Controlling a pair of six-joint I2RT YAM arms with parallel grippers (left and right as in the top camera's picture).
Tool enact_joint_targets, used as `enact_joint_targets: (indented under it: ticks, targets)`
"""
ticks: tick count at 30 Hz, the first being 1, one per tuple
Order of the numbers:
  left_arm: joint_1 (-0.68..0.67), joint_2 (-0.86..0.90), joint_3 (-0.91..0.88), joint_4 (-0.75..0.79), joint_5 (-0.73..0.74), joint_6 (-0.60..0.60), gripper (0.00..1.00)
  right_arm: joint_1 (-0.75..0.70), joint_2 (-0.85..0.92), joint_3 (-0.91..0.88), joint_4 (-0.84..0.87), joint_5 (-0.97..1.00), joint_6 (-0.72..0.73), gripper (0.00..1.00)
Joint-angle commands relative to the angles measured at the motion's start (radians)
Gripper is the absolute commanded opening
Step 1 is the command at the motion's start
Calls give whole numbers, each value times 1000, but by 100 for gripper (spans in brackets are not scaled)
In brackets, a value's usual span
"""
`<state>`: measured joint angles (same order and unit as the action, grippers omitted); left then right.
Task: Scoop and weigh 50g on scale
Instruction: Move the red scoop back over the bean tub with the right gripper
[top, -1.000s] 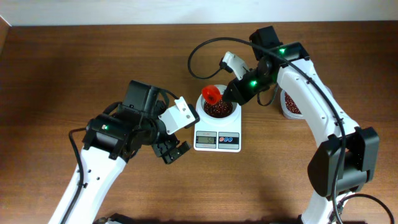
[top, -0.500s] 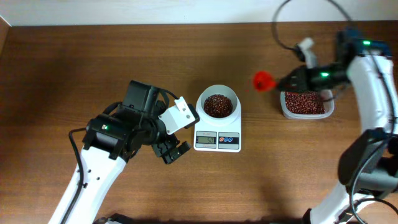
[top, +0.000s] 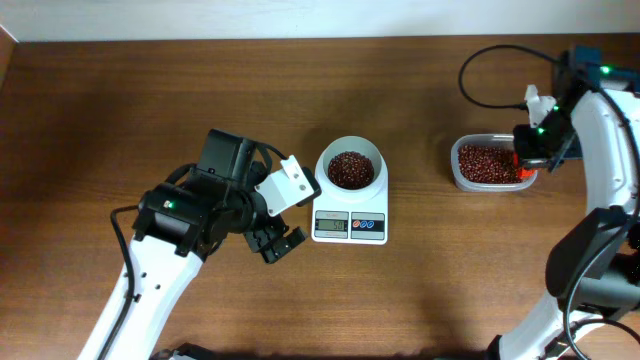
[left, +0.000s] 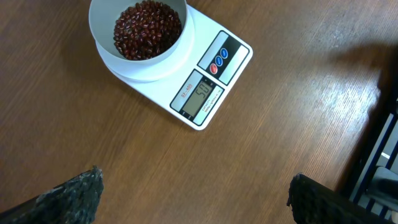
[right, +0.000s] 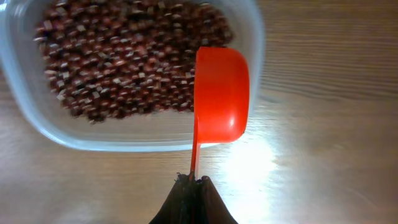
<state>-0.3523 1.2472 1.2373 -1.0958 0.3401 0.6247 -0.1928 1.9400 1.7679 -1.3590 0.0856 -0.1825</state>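
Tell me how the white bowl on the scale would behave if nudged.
The white bowl likely slides rather than tips: it looks wide, low, and weighted by beans. Resting on the smooth scale, it may shift easily.

Bright, even light, with soft glare on the table (right: 268, 157)

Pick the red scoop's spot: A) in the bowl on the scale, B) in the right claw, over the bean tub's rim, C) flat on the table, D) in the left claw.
B: right claw grips the red scoop by its handle, cup over the rim of the clear bean tub.
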Motion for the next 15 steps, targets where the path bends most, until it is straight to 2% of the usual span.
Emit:
enact_joint_targets:
  ticks: [1, 6, 7, 8, 11, 15]
  targets:
    - [2, -15, 8, 2, 11, -3, 99, 72, -39, 88, -2, 160, 69, 4]
    - [2, -15, 8, 2, 11, -3, 99, 166, -39, 119, -17, 344, 69, 4]
    - [2, -15, 8, 2, 11, -3, 99, 182, -39, 127, -34, 354, 109, 4]
    - [2, -15, 8, 2, 11, -3, 99, 192, -43, 149, -64, 306, 164, 4]
    - [2, -15, 8, 2, 11, -3, 99, 174, -127, 214, -175, -135, 164, 4]
    - [2, -15, 8, 2, 11, -3, 99, 134, -242, 212, -340, -323, 165, 4]
